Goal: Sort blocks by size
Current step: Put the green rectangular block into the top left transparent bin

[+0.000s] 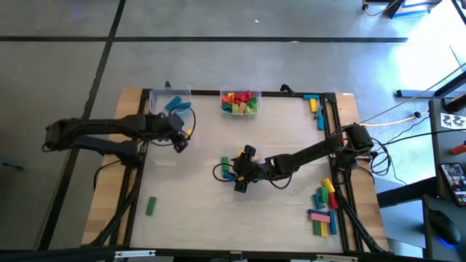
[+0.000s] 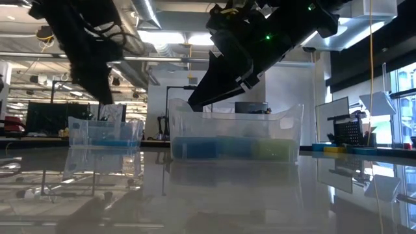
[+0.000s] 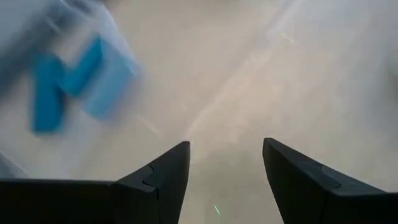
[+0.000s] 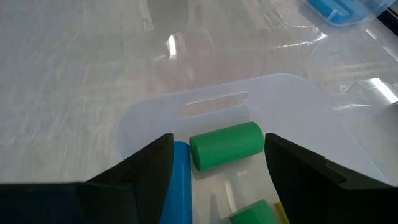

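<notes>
**Right arm poised over the middle tub**

Pale tabletop [image 1: 291, 211] carries your blocks [image 1: 324, 207] in scattered groups. Your right gripper [image 4: 217, 165], jaws apart and empty, hovers above a green cylinder [image 4: 225, 145]; descending off-centre could nudge it aside. Left gripper [image 3: 225, 171] moves open beside the blue-block tub [image 1: 169, 97].

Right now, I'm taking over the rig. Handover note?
Left tool: open, empty, beside the far-left tub with blue blocks.
Right tool: open, over the centre tub; green cylinder and a blue block lie in it.
Done: far-centre tub holds mixed small blocks.
Left: lone green block near-left, pile near-right, blocks far-right.
</notes>
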Robot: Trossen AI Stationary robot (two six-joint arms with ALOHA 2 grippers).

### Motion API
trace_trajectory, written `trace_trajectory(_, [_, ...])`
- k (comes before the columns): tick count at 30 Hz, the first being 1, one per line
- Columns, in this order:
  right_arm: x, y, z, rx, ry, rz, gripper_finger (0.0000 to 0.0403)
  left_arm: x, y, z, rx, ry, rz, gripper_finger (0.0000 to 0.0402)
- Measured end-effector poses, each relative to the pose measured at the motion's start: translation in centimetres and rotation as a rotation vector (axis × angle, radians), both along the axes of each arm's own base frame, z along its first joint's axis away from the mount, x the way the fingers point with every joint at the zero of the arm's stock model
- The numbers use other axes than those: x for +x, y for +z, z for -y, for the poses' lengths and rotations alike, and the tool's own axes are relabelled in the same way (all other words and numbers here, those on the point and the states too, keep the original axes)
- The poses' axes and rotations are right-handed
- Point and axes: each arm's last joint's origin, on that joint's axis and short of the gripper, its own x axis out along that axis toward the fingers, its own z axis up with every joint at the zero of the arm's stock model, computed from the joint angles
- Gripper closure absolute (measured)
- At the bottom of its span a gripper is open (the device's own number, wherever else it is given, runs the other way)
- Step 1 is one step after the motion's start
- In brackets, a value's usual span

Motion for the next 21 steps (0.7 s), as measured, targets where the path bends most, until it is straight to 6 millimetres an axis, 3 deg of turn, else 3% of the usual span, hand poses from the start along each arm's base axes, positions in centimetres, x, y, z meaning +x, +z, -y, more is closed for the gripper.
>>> trace_trajectory(10, [0.0, 0.0, 0.0, 0.001, 0.002, -0.001, 0.0155, -1.0, -0.9, 4.5, -0.310, -0.041, -0.077, 0.0206])
trace_trajectory(21, [0.0, 0.0, 0.0, 0.001, 0.002, -0.001, 0.0155, -1.8, -1.0, 8.2, -0.541, 0.096, -0.081, 0.0206])
